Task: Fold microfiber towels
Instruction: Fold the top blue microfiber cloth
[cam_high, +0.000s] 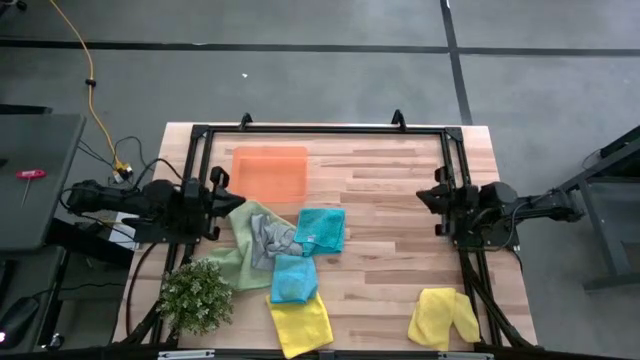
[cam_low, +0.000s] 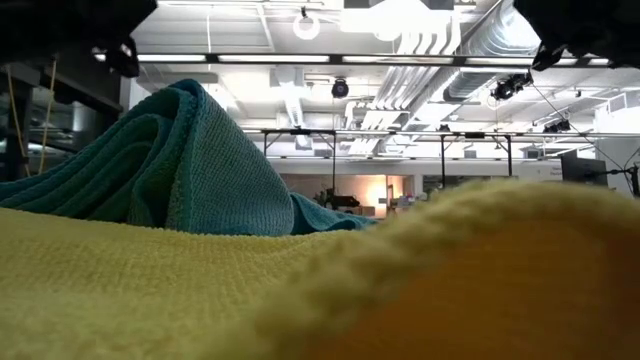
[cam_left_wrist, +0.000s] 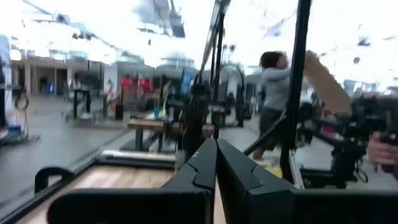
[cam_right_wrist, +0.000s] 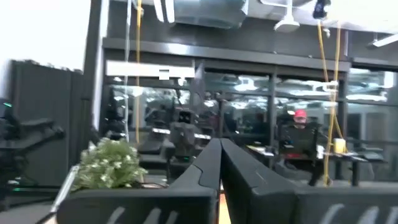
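Left gripper (cam_high: 232, 197) and right gripper (cam_high: 424, 196) sit closed, empty, mid-frame at the table's sides. 5 microfiber towels (cam_high: 297, 243) lie crumpled lower centre, one more lower right

The high view looks straight down on the whole tabletop (cam_high: 400, 230). The low view sits at tabletop height, pressed against a yellow towel (cam_low: 150, 290) (teal towel (cam_low: 190, 160) behind). Each wrist view faces level across, over its own closed fingers.

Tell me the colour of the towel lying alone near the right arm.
Yellow towel, clearest in the high view.
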